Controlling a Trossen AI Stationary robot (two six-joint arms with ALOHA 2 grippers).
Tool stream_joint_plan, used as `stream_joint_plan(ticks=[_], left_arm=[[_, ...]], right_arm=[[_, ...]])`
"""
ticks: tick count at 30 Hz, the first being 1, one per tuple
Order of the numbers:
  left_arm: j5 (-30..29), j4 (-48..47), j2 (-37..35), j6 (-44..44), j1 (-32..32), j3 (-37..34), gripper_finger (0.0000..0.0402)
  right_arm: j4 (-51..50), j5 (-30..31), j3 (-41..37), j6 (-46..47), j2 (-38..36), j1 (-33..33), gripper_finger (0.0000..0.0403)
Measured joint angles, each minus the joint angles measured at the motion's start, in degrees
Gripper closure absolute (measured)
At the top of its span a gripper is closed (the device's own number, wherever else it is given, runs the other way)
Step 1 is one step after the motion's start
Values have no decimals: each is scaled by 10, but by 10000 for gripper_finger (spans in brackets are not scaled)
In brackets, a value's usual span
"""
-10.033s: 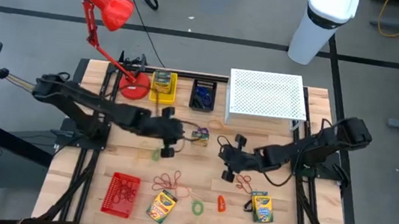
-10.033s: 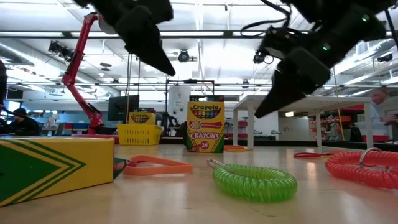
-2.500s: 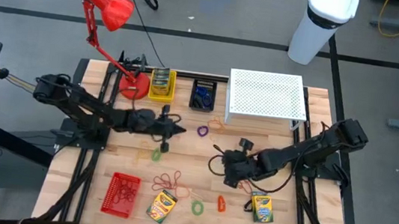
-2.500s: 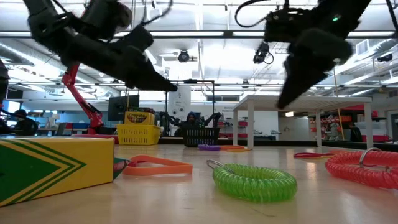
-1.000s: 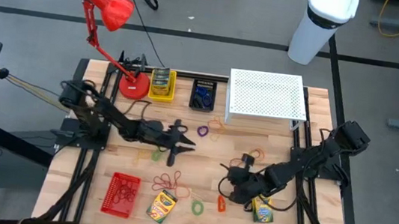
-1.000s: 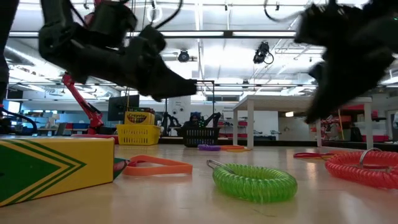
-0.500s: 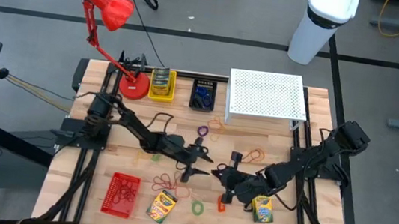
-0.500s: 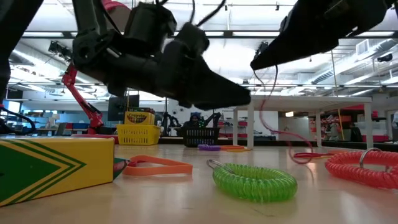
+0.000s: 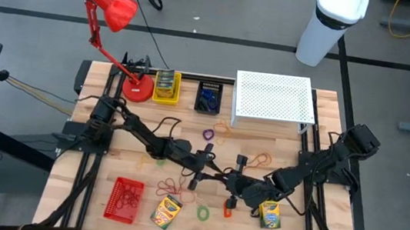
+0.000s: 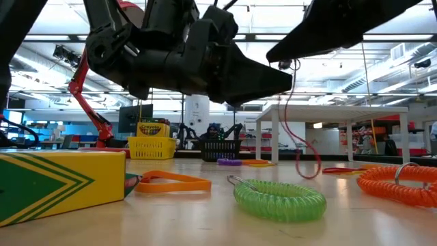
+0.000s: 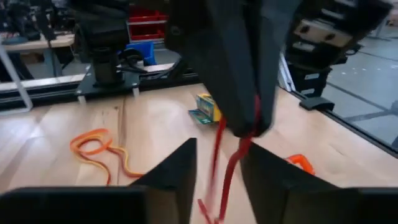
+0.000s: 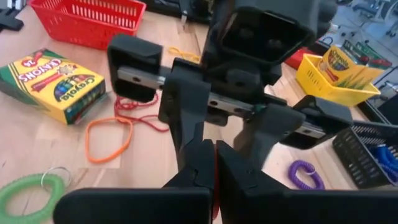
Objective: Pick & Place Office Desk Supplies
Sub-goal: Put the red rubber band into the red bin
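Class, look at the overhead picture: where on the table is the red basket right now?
In the high view the red basket sits at the table's near edge on the left arm's side, just left of a crayon box and below the loose red rubber bands.

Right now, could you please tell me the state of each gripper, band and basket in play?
right gripper: shut on red rubber band.
red rubber band: hanging from right gripper.
left gripper: open, fingers either side of the band.
yellow basket: holds a crayon box.
red basket: holds rubber bands.
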Motion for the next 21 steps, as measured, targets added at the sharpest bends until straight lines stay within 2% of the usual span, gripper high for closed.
stream_joint_plan(ticks=[8,13,16,21], left_arm=[[-32,-25,0,33,-13,2,386],[-79,-84,-20,48,-19,-3,396],[-117,-150,-53,55,-27,-6,397],[-156,-322,-152,66,-51,-6,398]], right_arm=[[26,1,0,-15,0,0,394],[30,28,0,-7,0,3,371],[31,77,0,-4,-4,18,335],[25,164,0,-4,-9,58,270]])
